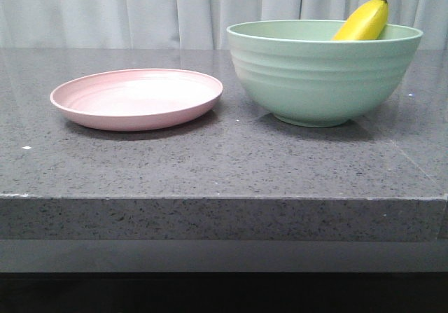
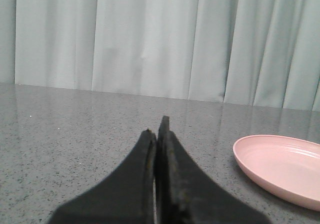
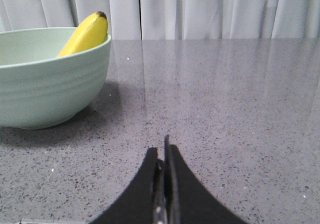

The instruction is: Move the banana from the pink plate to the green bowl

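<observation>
No readable writing or labels. Pink plate [image 1: 136,98] sits on left of grey stone table [image 1: 224,166], w/ green bowl [image 1: 323,71] just beside it on right, not touching. Banana [image 1: 363,21] is inside bowl, leaning on far rim, dark end poking up. White curtain [image 1: 105,8] behind. Left gripper [image 2: 156,133] fingers pressed together, holding nothing; right gripper [image 3: 163,151] same.
</observation>
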Tool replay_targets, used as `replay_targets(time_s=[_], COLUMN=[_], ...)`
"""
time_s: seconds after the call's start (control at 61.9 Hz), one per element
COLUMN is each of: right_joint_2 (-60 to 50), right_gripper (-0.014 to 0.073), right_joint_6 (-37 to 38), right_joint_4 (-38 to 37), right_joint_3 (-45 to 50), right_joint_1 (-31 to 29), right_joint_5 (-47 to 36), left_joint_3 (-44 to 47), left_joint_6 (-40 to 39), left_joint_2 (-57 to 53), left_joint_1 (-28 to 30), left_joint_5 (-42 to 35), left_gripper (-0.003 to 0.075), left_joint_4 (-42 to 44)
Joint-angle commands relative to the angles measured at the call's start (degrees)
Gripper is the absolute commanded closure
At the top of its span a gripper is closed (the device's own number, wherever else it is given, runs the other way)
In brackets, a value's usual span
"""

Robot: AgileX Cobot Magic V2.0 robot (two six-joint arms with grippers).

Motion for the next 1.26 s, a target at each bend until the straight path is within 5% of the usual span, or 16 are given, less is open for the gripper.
replay_targets(time_s=[0.0,1.244], right_joint_2=[-1.59,-1.62], right_gripper=[0.0662,0.0662], right_joint_6=[0.07,0.01], right_joint_4=[0.27,0.24], right_joint_3=[0.09,0.09], right_joint_1=[-0.31,-0.31], right_joint_5=[-5.66,-4.72], left_joint_3=[0.21,0.21], left_joint_6=[-0.49,-0.49], left_joint_2=[-1.24,-1.12], left_joint_1=[-0.03,-0.03], left_joint_5=[-4.08,-4.08], left_gripper=[0.0741,0.0741], left_joint_4=[-0.30,-0.30])
